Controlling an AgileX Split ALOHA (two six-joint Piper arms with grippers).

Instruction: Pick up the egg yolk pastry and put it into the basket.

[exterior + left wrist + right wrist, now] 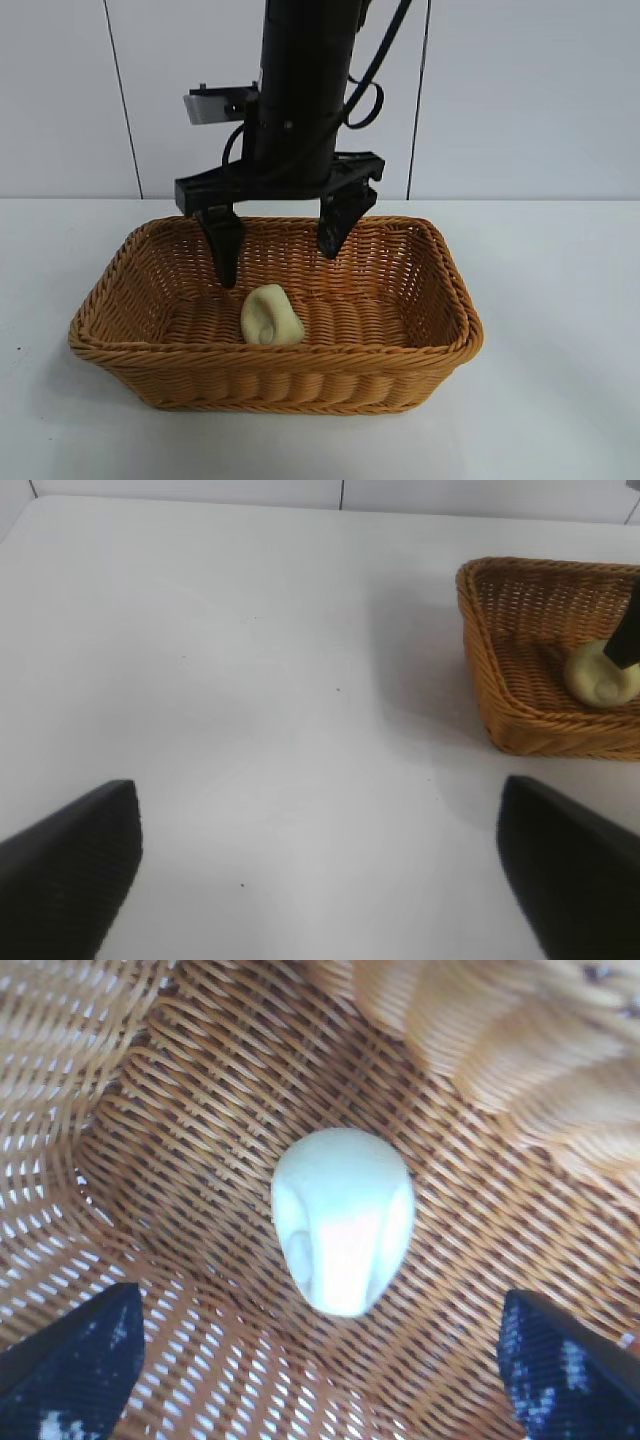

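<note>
The egg yolk pastry (271,316), a small pale cream-yellow lump with a dimple, lies on the floor of the orange-brown wicker basket (300,385). My right gripper (277,270) hangs open and empty just above the pastry, inside the basket. In the right wrist view the pastry (343,1218) lies on the weave (200,1090) ahead of the wide-open gripper (320,1380), free of both fingers. My left gripper (320,880) is open and empty over bare table, well away from the basket (500,650). The pastry (603,674) also shows there.
The basket stands in the middle of a white table (560,300), with a white panelled wall behind. One finger (627,630) of the right gripper shows in the left wrist view, above the pastry.
</note>
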